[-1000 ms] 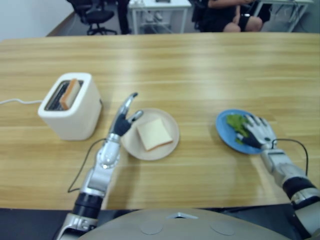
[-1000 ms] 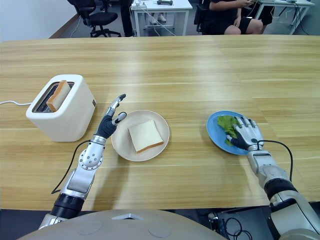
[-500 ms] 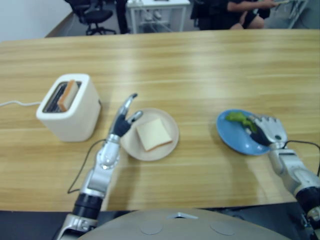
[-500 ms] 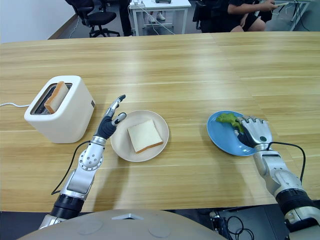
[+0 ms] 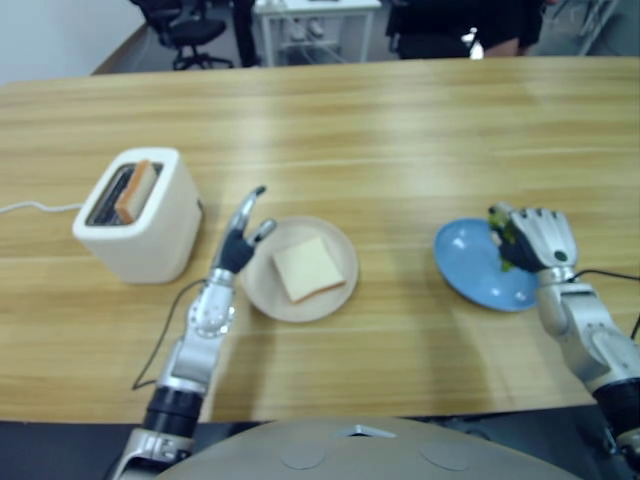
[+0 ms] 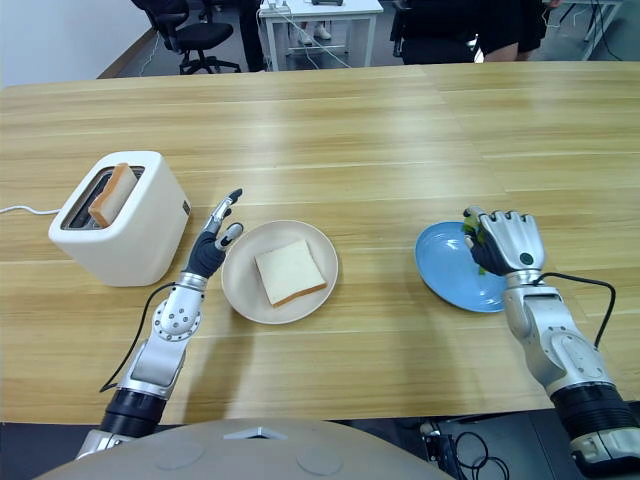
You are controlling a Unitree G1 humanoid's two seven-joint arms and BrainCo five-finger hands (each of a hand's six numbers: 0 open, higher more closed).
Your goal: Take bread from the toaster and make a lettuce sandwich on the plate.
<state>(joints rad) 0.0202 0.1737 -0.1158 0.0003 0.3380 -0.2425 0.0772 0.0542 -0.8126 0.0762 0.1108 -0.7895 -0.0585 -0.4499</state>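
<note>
A white toaster (image 6: 118, 231) stands at the left with one bread slice (image 6: 112, 193) upright in its slot. To its right a beige plate (image 6: 245, 294) holds one flat bread slice (image 6: 289, 272). My left hand (image 6: 212, 244) rests open beside the plate's left rim, fingers pointing away from me. On the right, my right hand (image 6: 505, 241) is raised over the far right part of the blue plate (image 6: 446, 267), shut on green lettuce (image 6: 476, 236) that peeks out between its fingers. The blue plate's surface shows bare.
The toaster's white cord (image 6: 20, 209) runs off the left edge. A black cable (image 6: 577, 281) trails from my right wrist across the table. Office chairs (image 6: 195, 35) and a white table (image 6: 320, 22) stand beyond the far edge. Bare wood lies between the two plates.
My right hand closed on the lettuce and lifted it off the blue plate, drawing up and to the right. The left hand shifted slightly left.
</note>
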